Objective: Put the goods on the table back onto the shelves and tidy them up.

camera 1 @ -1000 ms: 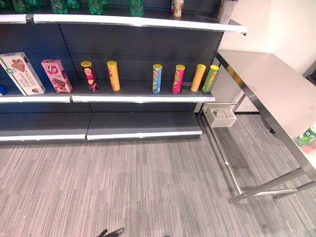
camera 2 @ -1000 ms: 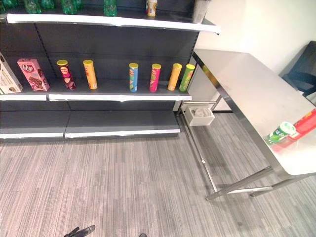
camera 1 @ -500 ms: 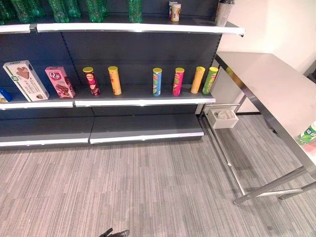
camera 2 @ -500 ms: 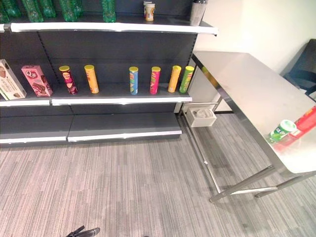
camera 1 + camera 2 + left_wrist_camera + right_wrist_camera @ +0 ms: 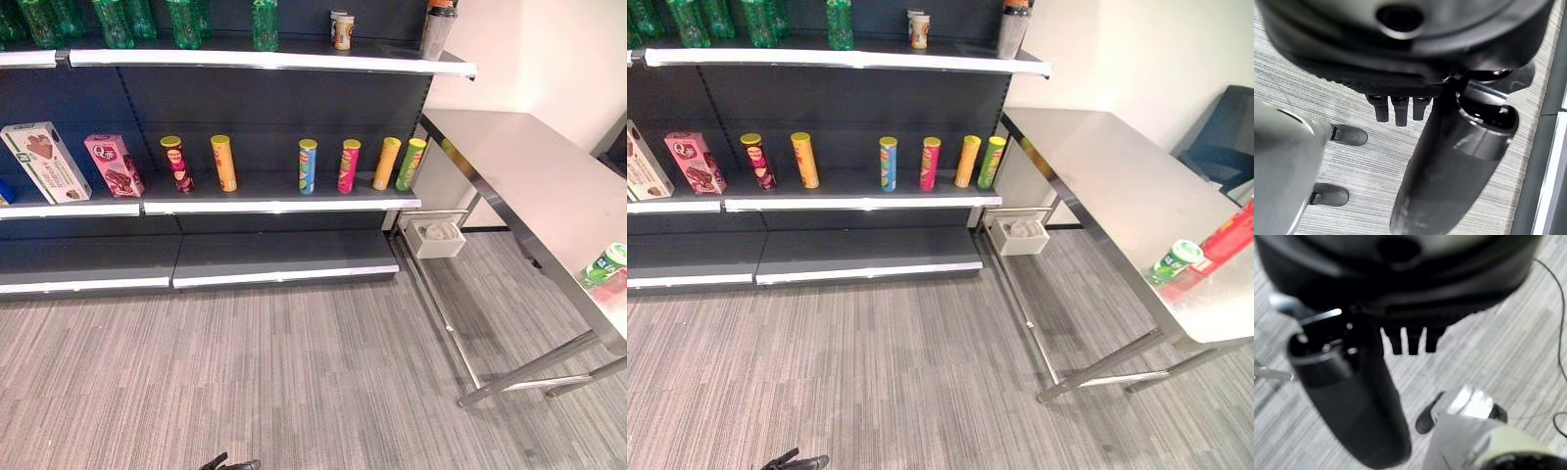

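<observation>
Shelves [image 5: 274, 204] fill the far left; steel desk [image 5: 529, 176] runs along the right wall, far to near. Against the pictures half a second and a second back, the whole scene has slid slightly and more of the top shelf shows: the camera moved, the goods did not. Judgement: the robot is turning or straightening to take stock, and no item has been collected yet.

Open floor [image 5: 294, 372] between shelves and desk is wide and bare, good room to step right toward the desk. Edges to mind: the desk's near corner and its slanted steel legs [image 5: 519, 372] reaching out over the floor, and a small white bin [image 5: 436, 237] at the gap between shelf end and desk.

Task goods lie on the desk's near end, close to its left edge: a green-and-white tub [image 5: 1174, 260] touching a red packet [image 5: 1225, 245].

Middle shelf holds six upright tubes [image 5: 308, 166] with gaps, two boxes [image 5: 113, 164] at left. Top shelf has green bottles [image 5: 186, 20], a small cup [image 5: 343, 29], a dark flask [image 5: 436, 29]. Lowest shelf is bare.

Left hand [image 5: 1396, 105] hangs over the floor, fingers straight and relaxed, holding nothing. Right hand [image 5: 1410, 340] likewise, fingers loose, empty
</observation>
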Robot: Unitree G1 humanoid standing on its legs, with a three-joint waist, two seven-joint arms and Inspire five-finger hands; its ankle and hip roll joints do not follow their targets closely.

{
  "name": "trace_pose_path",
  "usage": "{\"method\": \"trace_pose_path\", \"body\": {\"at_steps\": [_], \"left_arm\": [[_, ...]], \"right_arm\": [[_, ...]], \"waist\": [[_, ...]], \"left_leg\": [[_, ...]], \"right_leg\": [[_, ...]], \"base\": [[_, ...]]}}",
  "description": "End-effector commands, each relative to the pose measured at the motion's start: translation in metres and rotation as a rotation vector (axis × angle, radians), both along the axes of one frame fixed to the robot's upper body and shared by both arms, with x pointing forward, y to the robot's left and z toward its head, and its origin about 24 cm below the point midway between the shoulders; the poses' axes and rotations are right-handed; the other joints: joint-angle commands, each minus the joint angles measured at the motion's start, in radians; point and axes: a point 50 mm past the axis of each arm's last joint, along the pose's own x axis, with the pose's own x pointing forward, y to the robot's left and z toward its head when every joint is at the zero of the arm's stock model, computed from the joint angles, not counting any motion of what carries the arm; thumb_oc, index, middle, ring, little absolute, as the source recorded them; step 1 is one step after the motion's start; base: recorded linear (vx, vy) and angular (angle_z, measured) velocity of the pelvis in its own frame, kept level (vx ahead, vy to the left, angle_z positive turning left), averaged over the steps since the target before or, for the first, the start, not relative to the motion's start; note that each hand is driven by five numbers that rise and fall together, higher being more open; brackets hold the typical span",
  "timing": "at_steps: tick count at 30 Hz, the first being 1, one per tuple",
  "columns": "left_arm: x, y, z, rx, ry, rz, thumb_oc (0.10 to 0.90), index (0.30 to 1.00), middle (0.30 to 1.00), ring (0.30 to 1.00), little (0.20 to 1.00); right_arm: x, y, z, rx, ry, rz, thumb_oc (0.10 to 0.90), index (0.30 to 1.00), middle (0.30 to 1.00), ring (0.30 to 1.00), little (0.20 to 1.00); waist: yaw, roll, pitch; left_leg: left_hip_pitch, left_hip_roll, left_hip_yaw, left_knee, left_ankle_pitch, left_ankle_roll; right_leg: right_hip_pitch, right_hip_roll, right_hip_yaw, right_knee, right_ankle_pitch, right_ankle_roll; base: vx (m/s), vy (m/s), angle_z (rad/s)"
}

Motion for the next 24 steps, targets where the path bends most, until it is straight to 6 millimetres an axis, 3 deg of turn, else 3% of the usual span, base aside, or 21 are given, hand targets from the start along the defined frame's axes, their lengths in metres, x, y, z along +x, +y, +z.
{"method": "trace_pose_path", "body": {"at_steps": [1, 3, 4, 5, 8, 9, 11, 14, 15, 16, 19, 20, 21, 24], "left_arm": [[0.023, -0.009, 0.003, -0.013, -0.072, -0.025, 0.800, 0.900, 0.900, 0.900, 0.900], [0.028, -0.009, 0.004, -0.013, -0.087, -0.004, 0.800, 0.900, 0.900, 0.900, 0.900], [0.034, -0.008, 0.006, -0.014, -0.112, 0.023, 0.800, 0.900, 0.900, 0.900, 0.900], [0.034, -0.008, 0.006, -0.013, -0.112, 0.023, 0.800, 0.900, 0.900, 0.900, 0.900], [0.041, -0.009, 0.008, -0.024, -0.144, 0.092, 0.800, 0.900, 0.900, 0.900, 0.900], [0.039, -0.010, 0.007, -0.039, -0.143, 0.136, 0.800, 0.900, 0.900, 0.900, 0.900], [0.036, -0.011, 0.006, -0.047, -0.135, 0.154, 0.800, 0.900, 0.900, 0.900, 0.900], [0.023, -0.016, 0.002, -0.071, -0.104, 0.238, 0.800, 0.900, 0.900, 0.900, 0.900], [0.023, -0.016, 0.002, -0.071, -0.104, 0.238, 0.800, 0.900, 0.900, 0.900, 0.900], [0.011, -0.023, -0.002, -0.100, -0.078, 0.327, 0.800, 0.900, 0.900, 0.900, 0.900], [0.002, -0.027, -0.004, -0.102, -0.047, 0.344, 0.800, 0.900, 0.900, 0.900, 0.900], [-0.001, -0.027, -0.005, -0.095, -0.041, 0.339, 0.800, 0.900, 0.900, 0.900, 0.900], [0.001, -0.028, -0.005, -0.086, -0.042, 0.329, 0.800, 0.900, 0.900, 0.900, 0.900], [0.014, -0.030, -0.002, -0.083, -0.077, 0.273, 0.800, 0.900, 0.900, 0.900, 0.900]], "right_arm": [[0.005, -0.010, 0.002, -0.053, 0.006, -0.001, 0.800, 0.900, 0.900, 0.900, 0.900], [0.008, -0.011, 0.003, -0.063, -0.005, -0.008, 0.800, 0.900, 0.900, 0.900, 0.900], [0.011, -0.013, 0.003, -0.073, -0.013, -0.014, 0.800, 0.900, 0.900, 0.900, 0.900], [0.012, -0.013, 0.003, -0.072, -0.014, -0.014, 0.800, 0.900, 0.900, 0.900, 0.900], [0.012, -0.014, 0.004, -0.081, -0.015, -0.051, 0.800, 0.900, 0.900, 0.900, 0.900], [0.011, -0.016, 0.004, -0.086, -0.016, -0.067, 0.800, 0.900, 0.900, 0.900, 0.900], [0.011, -0.016, 0.004, -0.086, -0.017, -0.066, 0.800, 0.900, 0.900, 0.900, 0.900], [0.012, -0.020, 0.005, -0.098, -0.013, -0.057, 0.800, 0.900, 0.900, 0.900, 0.900], [0.012, -0.020, 0.005, -0.098, -0.013, -0.057, 0.800, 0.900, 0.900, 0.900, 0.900], [0.016, -0.027, 0.007, -0.123, -0.012, -0.047, 0.800, 0.900, 0.900, 0.900, 0.900], [0.014, -0.031, 0.008, -0.129, -0.006, -0.033, 0.800, 0.900, 0.900, 0.900, 0.900], [0.013, -0.033, 0.008, -0.128, 0.001, -0.032, 0.800, 0.900, 0.900, 0.900, 0.900], [0.014, -0.035, 0.009, -0.130, 0.005, -0.021, 0.800, 0.900, 0.900, 0.900, 0.900], [0.020, -0.033, 0.009, -0.112, -0.012, -0.005, 0.800, 0.900, 0.900, 0.900, 0.900]], "waist": [[-0.011, 0.038, 0.023], [-0.010, 0.029, 0.057], [-0.008, 0.008, 0.096], [-0.009, 0.010, 0.094], [0.008, -0.002, 0.136], [0.015, -0.005, 0.141], [0.017, -0.004, 0.134], [0.034, 0.032, 0.141], [0.033, 0.032, 0.141], [0.049, 0.057, 0.155], [0.061, 0.090, 0.139], [0.061, 0.103, 0.128], [0.057, 0.117, 0.117], [0.050, 0.119, 0.100]], "left_leg": [[0.052, 0.004, 0.013, 0.008, -0.096, -0.023], [0.008, 0.004, 0.020, 0.098, -0.108, -0.022], [-0.084, 0.003, 0.027, 0.273, -0.128, -0.038], [-0.096, 0.006, 0.025, 0.287, -0.134, -0.038], [-0.226, 0.020, 0.007, 0.474, -0.073, -0.067], [-0.293, 0.028, -0.010, 0.475, -0.086, -0.055], [-0.302, 0.032, -0.025, 0.422, -0.078, -0.050], [-0.326, 0.068, -0.124, 0.233, 0.061, -0.071], [-0.326, 0.068, -0.124, 0.232, 0.062, -0.071], [-0.380, 0.107, -0.193, 0.086, 0.124, -0.095], [-0.362, 0.136, -0.153, 0.030, 0.165, -0.111], [-0.355, 0.131, -0.142, 0.033, 0.180, -0.115], [-0.343, 0.115, -0.116, 0.054, 0.175, -0.111], [-0.337, 0.090, -0.075, 0.062, 0.160, -0.102]], "right_leg": [[0.045, 0.020, 0.046, 0.038, -0.066, 0.096], [0.033, 0.017, 0.048, 0.065, -0.077, 0.086], [0.023, 0.002, 0.044, 0.083, -0.076, 0.073], [0.019, 0.004, 0.042, 0.085, -0.076, 0.072], [0.024, -0.007, 0.029, 0.094, -0.079, 0.057], [0.035, -0.020, 0.029, 0.097, -0.091, 0.059], [0.034, -0.025, 0.034, 0.100, -0.097, 0.062], [0.051, -0.015, 0.066, 0.121, -0.138, 0.058], [0.050, -0.015, 0.066, 0.121, -0.138, 0.058], [0.087, -0.027, 0.122, 0.133, -0.186, 0.057], [0.150, -0.050, 0.164, 0.107, -0.214, 0.071], [0.164, -0.069, 0.168, 0.098, -0.217, 0.077], [0.167, -0.118, 0.173, 0.079, -0.209, 0.097], [0.146, -0.163, 0.184, 0.084, -0.179, 0.121]], "base": [[-0.04, -0.039, -0.06], [-0.13, -0.066, -0.03], [-0.15, -0.077, 0.02], [-0.12, -0.105, 0.13], [0.01, -0.049, 0.29], [0.15, 0.027, 0.29], [0.13, 0.041, 0.08], [0.18, 0.078, -0.21], [0.38, 0.168, -0.17], [0.41, 0.147, -0.17], [0.46, 0.169, -0.35], [0.48, 0.299, -0.95], [0.36, 0.245, -0.99], [0.33, 0.176, -0.69]]}}
